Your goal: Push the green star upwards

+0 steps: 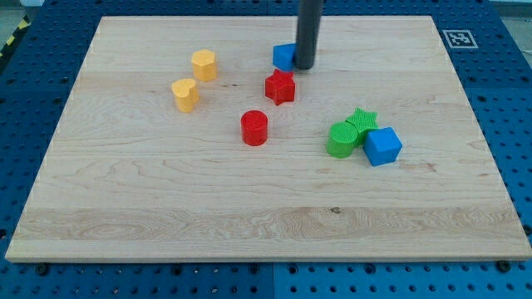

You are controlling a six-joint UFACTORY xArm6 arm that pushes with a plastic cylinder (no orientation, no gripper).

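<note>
Three blocks crowd the counter's (125,191) right: green star (362,119), green cylinder (341,139), blue cube (382,146), seemingly touching. My tip (304,66), a bare rod holding nothing, sits by another blue block (284,56). It should circle below the star, between its neighbours, and push straight up.

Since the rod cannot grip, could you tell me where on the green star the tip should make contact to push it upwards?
Judging by the layout, my tip should meet the green star on its lower edge, coming from the view's bottom. That edge is crowded: the green cylinder touches it at lower left and the blue cube at lower right. My tip now sits by the other blue block, well up-left.
</note>
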